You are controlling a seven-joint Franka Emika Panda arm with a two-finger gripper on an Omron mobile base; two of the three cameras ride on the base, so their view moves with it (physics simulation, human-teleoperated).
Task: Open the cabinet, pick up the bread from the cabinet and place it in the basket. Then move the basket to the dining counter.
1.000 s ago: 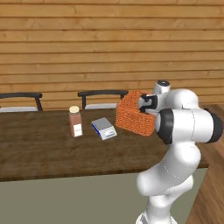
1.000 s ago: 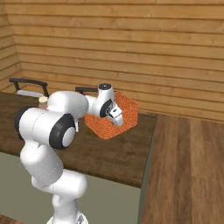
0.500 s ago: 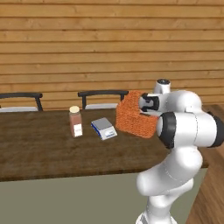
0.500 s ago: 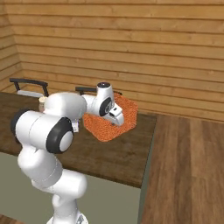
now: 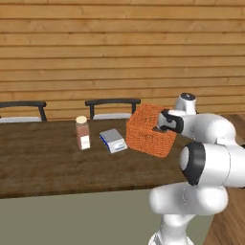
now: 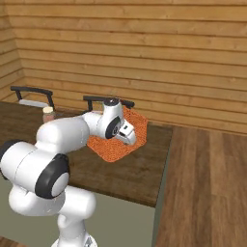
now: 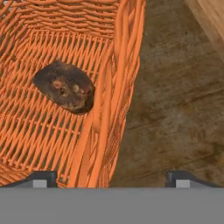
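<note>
Basket (image 5: 149, 131), orange and woven, sits on the dining counter (image 5: 52, 162) in the left base view, near the counter's right end. To its left lie a small grey-and-white box (image 5: 113, 140) and, further left, a brown bottle with a tan cap (image 5: 83, 133). Two black-backed chairs (image 5: 113, 107) stand behind the counter against the plank wall. The gripper (image 5: 161, 125) is at the basket's right rim; from here I cannot tell how its fingers stand.

Right base view: the basket (image 6: 116, 147) rests on the dark wood-grain counter (image 6: 140, 171) close to its far right corner, with the gripper (image 6: 126, 135) reaching down over the basket's near side. The bottle (image 6: 48, 114) shows partly behind the arm, and a chair back (image 6: 32, 91) stands at the far left.

Hand view: the basket wall (image 7: 109, 100) runs up the middle, with one dark fingertip (image 7: 41, 178) inside the basket and the other (image 7: 183, 178) outside over the counter top (image 7: 175, 105). The fingers stand wide apart, straddling the wall without pressing on it. The bread (image 7: 64, 85), a dark-brown rounded lump, lies on the basket's woven floor.
</note>
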